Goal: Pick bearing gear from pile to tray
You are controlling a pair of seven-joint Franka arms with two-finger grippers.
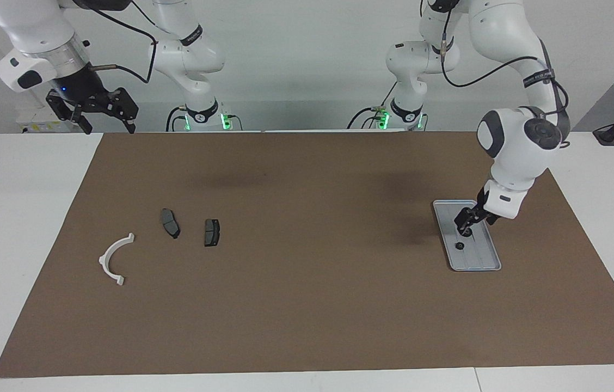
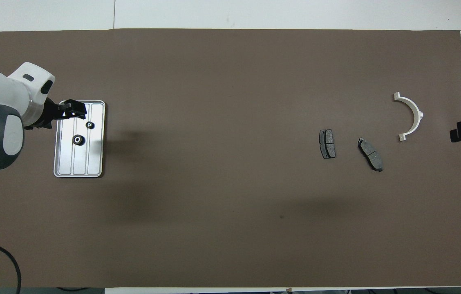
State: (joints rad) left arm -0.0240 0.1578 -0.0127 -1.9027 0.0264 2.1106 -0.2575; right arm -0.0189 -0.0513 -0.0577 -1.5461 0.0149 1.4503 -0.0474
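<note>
The left tool (image 1: 465,227) hangs in the air over the tray (image 2: 61,163), above the half farther from the robots. Its fingers are spread apart and it holds nothing.

Two little black bearing gears lie in the tray. The smaller gear (image 2: 90,125) is farther from the robots. The bigger gear (image 2: 77,140) is just beside it and a bit nearer the robots. They do not touch each other.

The tray is flat on the brown mat (image 1: 307,305), at the left arm's end of the worktop.

The right tool (image 1: 92,109) waits up high over the white edge of the worktop at its own end. Its fingers are open and empty.

Down at that end lies the rest of the pile: two dark brake pads (image 1: 170,222) (image 1: 212,232) close together, and a white half-ring bracket (image 1: 114,259) near them.
</note>
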